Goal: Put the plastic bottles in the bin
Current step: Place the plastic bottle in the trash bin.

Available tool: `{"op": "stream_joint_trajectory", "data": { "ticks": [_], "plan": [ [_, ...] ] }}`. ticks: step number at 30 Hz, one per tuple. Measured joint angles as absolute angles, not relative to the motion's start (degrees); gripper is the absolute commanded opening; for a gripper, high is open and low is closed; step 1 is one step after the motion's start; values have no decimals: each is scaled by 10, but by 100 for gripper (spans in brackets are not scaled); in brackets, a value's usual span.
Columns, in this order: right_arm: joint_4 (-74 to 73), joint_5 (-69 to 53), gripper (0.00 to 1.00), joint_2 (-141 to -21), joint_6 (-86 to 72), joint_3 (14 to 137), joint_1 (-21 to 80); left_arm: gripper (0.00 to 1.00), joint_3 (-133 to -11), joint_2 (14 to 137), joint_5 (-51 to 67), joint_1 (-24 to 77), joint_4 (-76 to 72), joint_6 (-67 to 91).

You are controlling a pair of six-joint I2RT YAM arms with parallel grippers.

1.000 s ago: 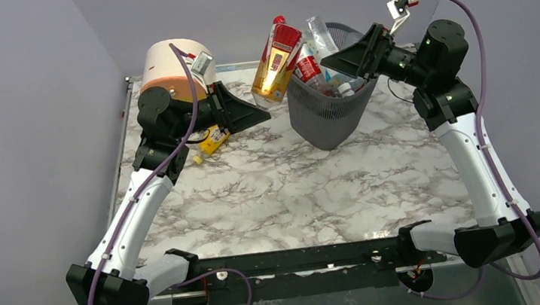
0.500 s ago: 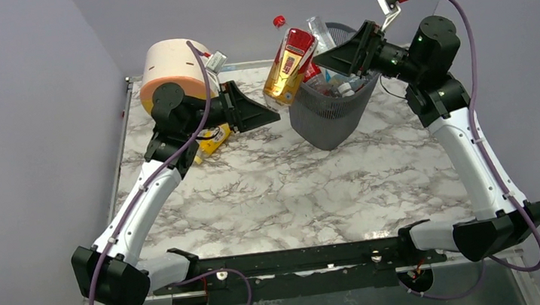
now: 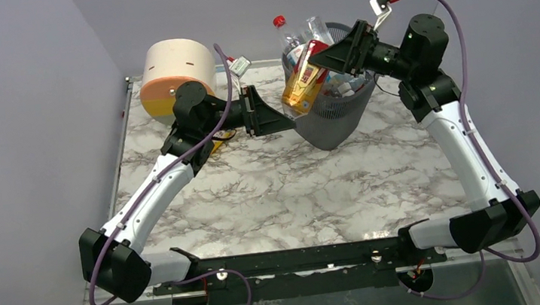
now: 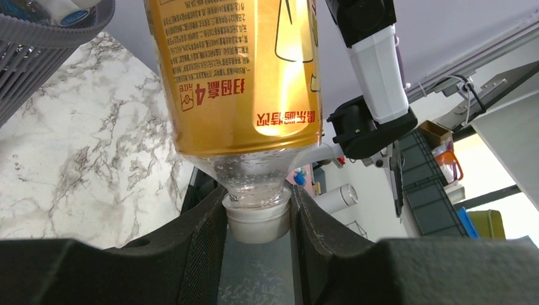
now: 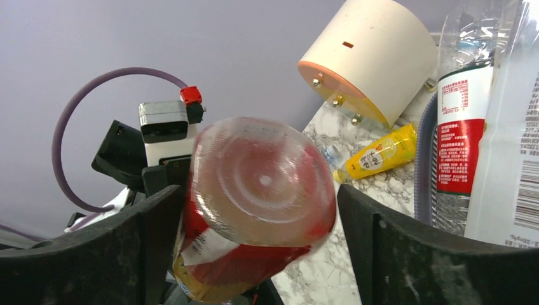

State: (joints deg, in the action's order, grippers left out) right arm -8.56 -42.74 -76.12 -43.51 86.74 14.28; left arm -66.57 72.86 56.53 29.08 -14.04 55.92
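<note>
Your left gripper point(image 4: 257, 213) pinches the gold bottle point(image 4: 241, 76) by its cap at the bin point(image 3: 336, 126) rim. Your right gripper point(image 5: 262, 197) gapes wide around its base. Next, you likely need to close the right gripper on the base.

- A round drawer box point(image 3: 176, 68), cream on top with orange and yellow bands low down, sits at the far left corner of the table.
- The flat table top point(image 3: 271, 190) is white marble with grey veins.
- Pale purple walls point(image 3: 13, 111) stand around three sides.
- A black metal bar point(image 3: 293, 259) runs along the near edge.
- Far off in the left wrist view is a small white tube point(image 4: 337, 198), maybe a cup.
</note>
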Motion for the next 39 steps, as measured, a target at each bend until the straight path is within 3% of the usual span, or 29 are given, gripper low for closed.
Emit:
{"op": "stream_joint_trajectory", "data": {
  "ticks": [4, 5, 8, 10, 12, 13, 25, 31, 39],
  "plan": [
    [-85, -427, 50, -765, -433, 868, 143, 37, -667, 742, 563, 297, -140, 556],
    [-85, -424, 45, -765, -432, 869, 143, 38, -668, 746, 564, 298, -140, 553],
    [-88, -410, 43, -765, -420, 875, 142, 48, -685, 758, 566, 300, -135, 541],
    [-91, -398, 43, -764, -416, 885, 141, 63, -703, 770, 566, 300, -128, 531],
    [-98, -391, 43, -764, -407, 896, 143, 93, -725, 787, 562, 300, -124, 525],
    [-102, -385, 43, -764, -402, 901, 143, 98, -733, 793, 561, 300, -122, 524],
    [-182, -272, 38, -786, -326, 1010, 136, 99, -810, 794, 562, 192, -41, 484],
    [-229, -192, 38, -815, -285, 1080, 75, 99, -810, 770, 568, 136, -6, 469],
    [-233, -55, 37, -814, -253, 1077, 10, 99, -808, 766, 587, 122, 9, 458]
  ]
}}
